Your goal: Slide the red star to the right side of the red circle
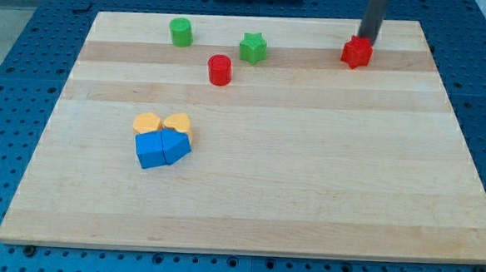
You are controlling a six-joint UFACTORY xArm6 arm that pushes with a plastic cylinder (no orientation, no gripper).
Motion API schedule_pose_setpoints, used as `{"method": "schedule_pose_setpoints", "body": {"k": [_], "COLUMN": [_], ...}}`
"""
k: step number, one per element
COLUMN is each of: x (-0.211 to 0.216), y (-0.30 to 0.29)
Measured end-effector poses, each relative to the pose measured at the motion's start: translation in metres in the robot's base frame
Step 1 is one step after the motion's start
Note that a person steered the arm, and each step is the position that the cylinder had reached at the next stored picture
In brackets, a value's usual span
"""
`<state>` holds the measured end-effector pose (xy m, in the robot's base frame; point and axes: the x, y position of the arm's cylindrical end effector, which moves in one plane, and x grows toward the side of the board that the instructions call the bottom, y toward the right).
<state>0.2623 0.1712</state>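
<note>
The red star (356, 53) lies near the view's top right of the wooden board (307, 181). The red circle (220, 70), a short cylinder, stands well to its left and a little lower. My tip (367, 39) comes down from the view's top and ends just above and to the right of the red star, touching or almost touching its upper edge.
A green star (252, 48) lies just up and right of the red circle. A green circle (181, 32) stands at the top left. Two yellow blocks (162, 123) and two blue blocks (161, 148) are clustered at the left middle.
</note>
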Motion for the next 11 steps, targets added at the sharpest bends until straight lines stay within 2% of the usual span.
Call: {"method": "schedule_pose_setpoints", "body": {"k": [1,2,6,7,8,11], "x": [0.034,0.044,0.034,0.057,0.075,0.080], "y": [-0.041,-0.061,0.056,0.061,0.017,-0.182]}}
